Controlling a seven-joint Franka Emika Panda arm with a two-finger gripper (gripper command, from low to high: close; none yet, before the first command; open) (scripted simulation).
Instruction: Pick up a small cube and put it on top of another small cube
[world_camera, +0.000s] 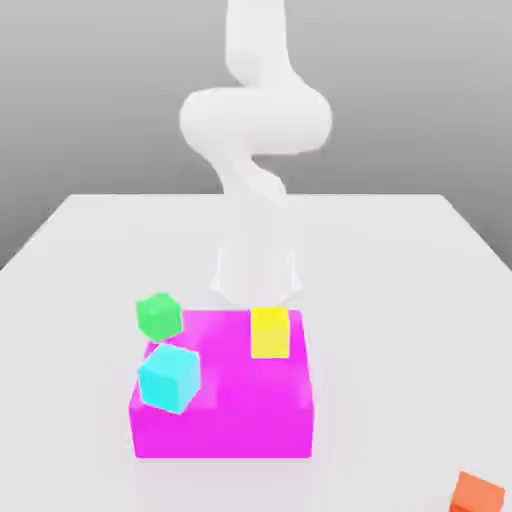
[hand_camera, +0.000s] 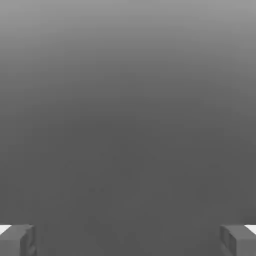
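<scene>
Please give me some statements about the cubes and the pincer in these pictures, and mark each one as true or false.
1. The orange-red cube sits on the table, apart from the large magenta block. True.
2. The yellow cube is stacked on the green cube. False: they are apart; the yellow cube rests on the magenta block.
3. The pincer stands open with nothing between its fingers. True.
4. The cyan cube is at the exterior view's right side of the magenta block. False: it is at the left side.
5. The orange-red cube is already on another small cube. False: nothing is under it except the table.
</scene>
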